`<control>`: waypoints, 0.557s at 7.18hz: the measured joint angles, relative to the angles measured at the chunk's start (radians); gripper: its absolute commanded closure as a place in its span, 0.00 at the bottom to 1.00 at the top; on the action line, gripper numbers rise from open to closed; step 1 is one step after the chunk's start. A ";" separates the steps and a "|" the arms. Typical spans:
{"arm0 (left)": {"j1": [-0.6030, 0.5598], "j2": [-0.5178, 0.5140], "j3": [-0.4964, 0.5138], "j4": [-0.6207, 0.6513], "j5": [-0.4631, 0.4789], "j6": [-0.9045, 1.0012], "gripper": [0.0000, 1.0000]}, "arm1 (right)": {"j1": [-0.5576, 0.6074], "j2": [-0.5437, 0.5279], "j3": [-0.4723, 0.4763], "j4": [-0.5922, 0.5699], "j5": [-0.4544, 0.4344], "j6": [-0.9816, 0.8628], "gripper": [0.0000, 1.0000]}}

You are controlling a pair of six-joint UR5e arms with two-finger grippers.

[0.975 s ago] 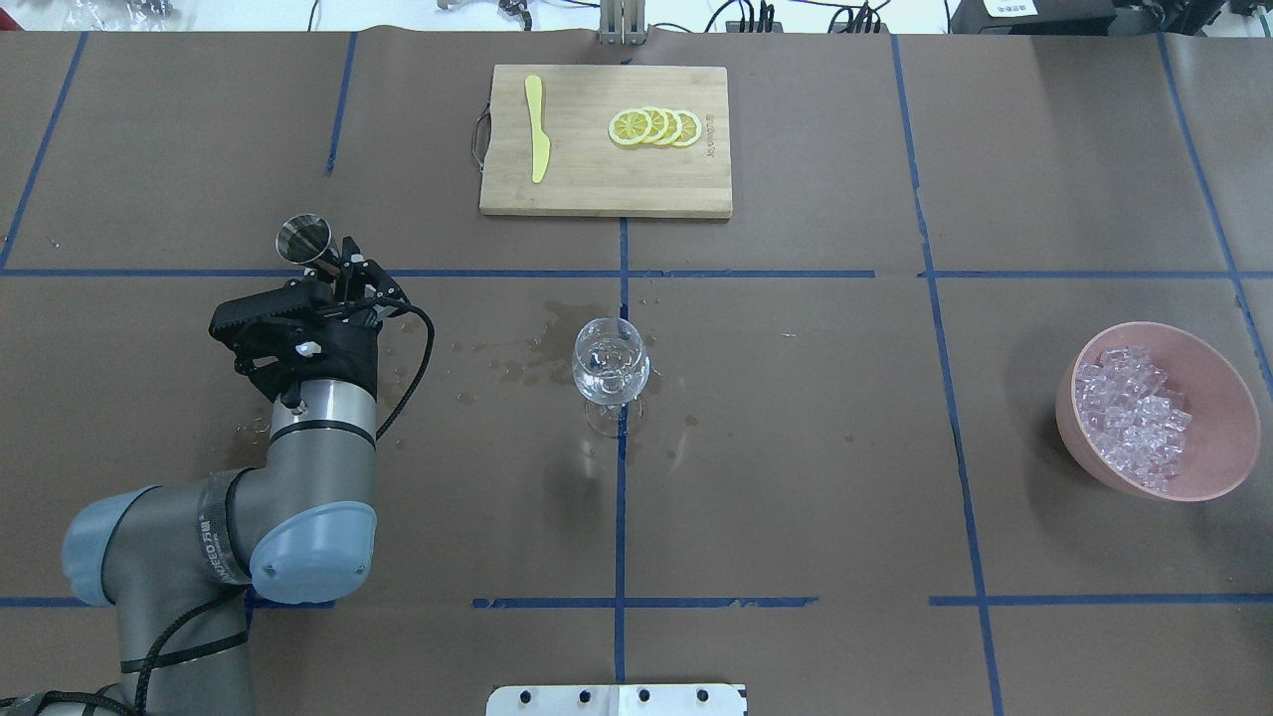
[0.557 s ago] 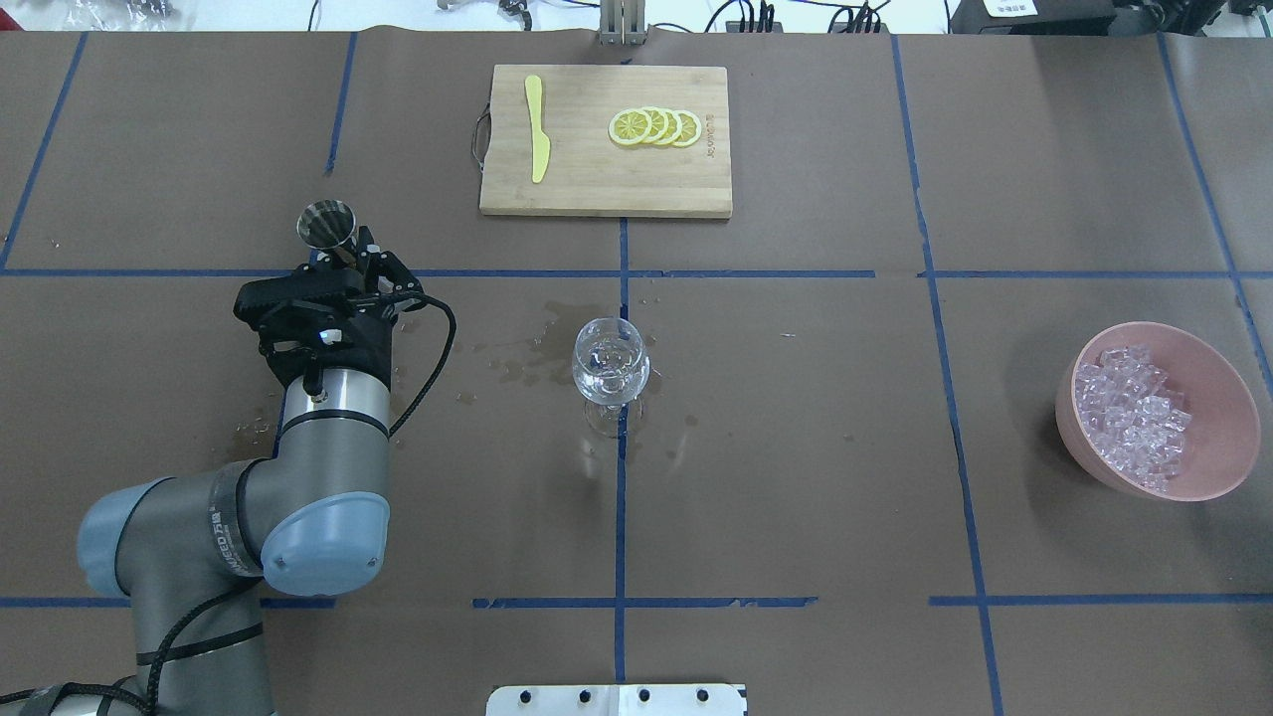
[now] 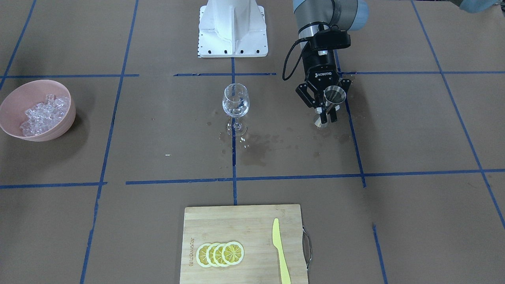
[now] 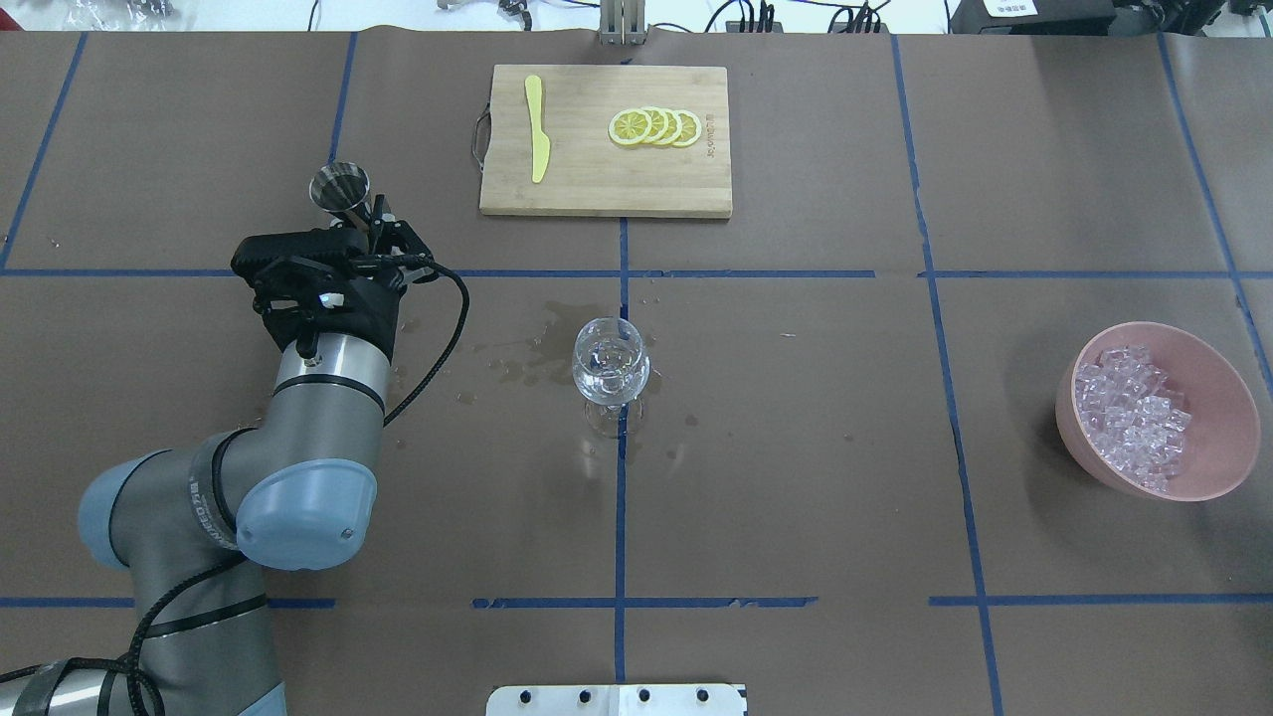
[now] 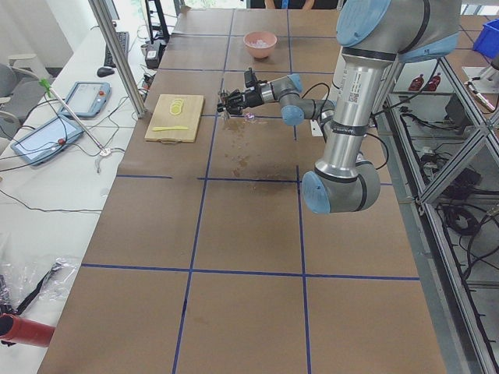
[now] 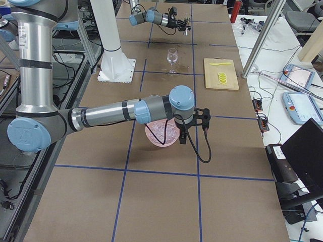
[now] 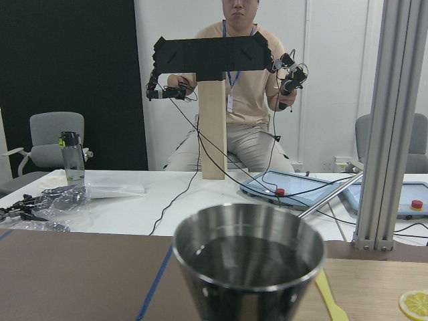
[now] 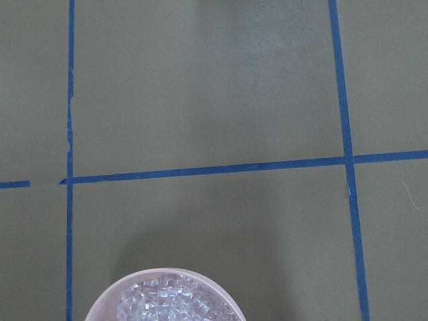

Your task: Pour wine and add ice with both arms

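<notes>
My left gripper (image 3: pixel 327 112) is shut on a steel jigger (image 3: pixel 334 96), held upright well above the table, left of the wine glass (image 4: pixel 611 363). The jigger (image 7: pixel 249 264) fills the left wrist view, its inside dark and shiny. The wine glass (image 3: pixel 236 101) stands at the table's middle with a little clear liquid in its bowl. A pink bowl (image 4: pixel 1228 398) of ice (image 4: pixel 1132 408) sits at the right. My right gripper (image 6: pixel 181 135) hangs over that bowl in the exterior right view only; it is open. The bowl's rim (image 8: pixel 164 273) shows in the right wrist view.
A wooden cutting board (image 4: pixel 607 189) at the far edge carries lemon slices (image 4: pixel 655 127) and a yellow knife (image 4: pixel 538 127). Wet spots (image 4: pixel 527 353) mark the paper left of the glass. The white base block (image 3: pixel 232 27) stands at the robot's side.
My left gripper has carried the jigger farther from the robot and a little to the right, toward the cutting board. The glass and bowl have not moved.
</notes>
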 measured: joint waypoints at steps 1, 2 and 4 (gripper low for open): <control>-0.006 -0.002 -0.003 -0.025 -0.006 0.022 1.00 | 0.000 -0.001 0.006 -0.001 0.000 0.000 0.00; -0.011 -0.004 -0.005 -0.034 -0.008 0.034 1.00 | 0.000 -0.002 0.010 -0.001 0.000 0.000 0.00; -0.013 -0.017 -0.003 -0.038 -0.008 0.045 1.00 | 0.000 -0.001 0.012 0.000 -0.001 0.000 0.00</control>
